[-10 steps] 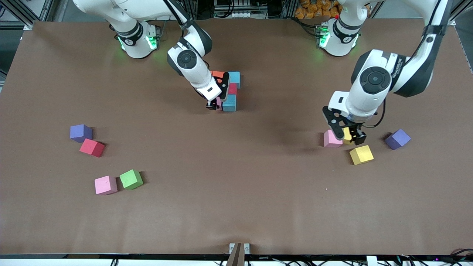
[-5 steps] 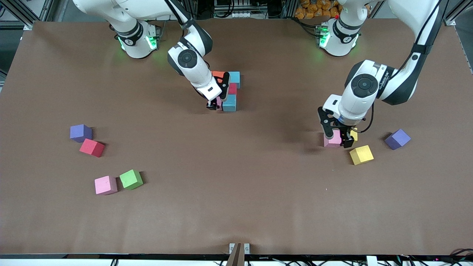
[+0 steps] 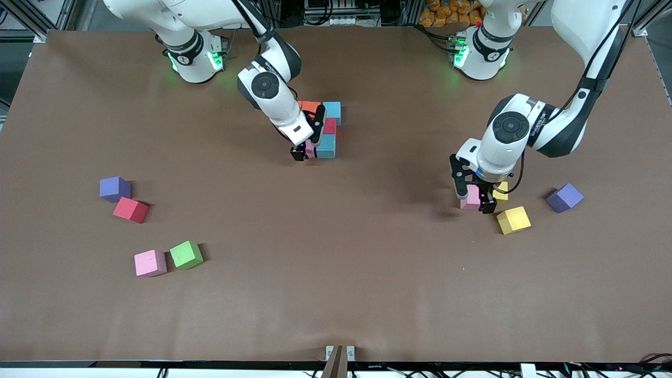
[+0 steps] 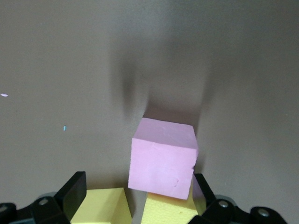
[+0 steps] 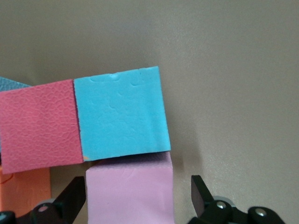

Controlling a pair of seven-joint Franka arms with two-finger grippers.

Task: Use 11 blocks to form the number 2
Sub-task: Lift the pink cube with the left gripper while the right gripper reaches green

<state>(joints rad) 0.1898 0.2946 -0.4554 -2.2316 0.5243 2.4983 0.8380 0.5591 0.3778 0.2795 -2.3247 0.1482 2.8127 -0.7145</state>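
The started number 2 is a cluster toward the robots' bases: an orange block [image 3: 311, 106], a light blue block [image 3: 332, 111], a red block [image 3: 330, 126], a second light blue block [image 3: 326, 146] and a pink block [image 3: 311, 150]. My right gripper [image 3: 306, 150] [image 5: 138, 193] stands open around that pink block [image 5: 128, 193], with a gap at one finger [image 5: 201, 189]. My left gripper [image 3: 476, 199] [image 4: 138, 196] is open and low at another pink block [image 3: 472, 198] [image 4: 163, 158], next to a half-hidden yellow block [image 3: 502, 191].
A second yellow block [image 3: 513, 219] and a purple cube [image 3: 565, 197] lie near the left gripper. Toward the right arm's end lie a purple cube [image 3: 114, 188], a red block [image 3: 130, 210], a pink block [image 3: 150, 262] and a green block [image 3: 186, 254].
The right gripper has opened and let go of the pink block at the cluster. The left gripper has shifted from over the yellow block to the pink block and come lower.
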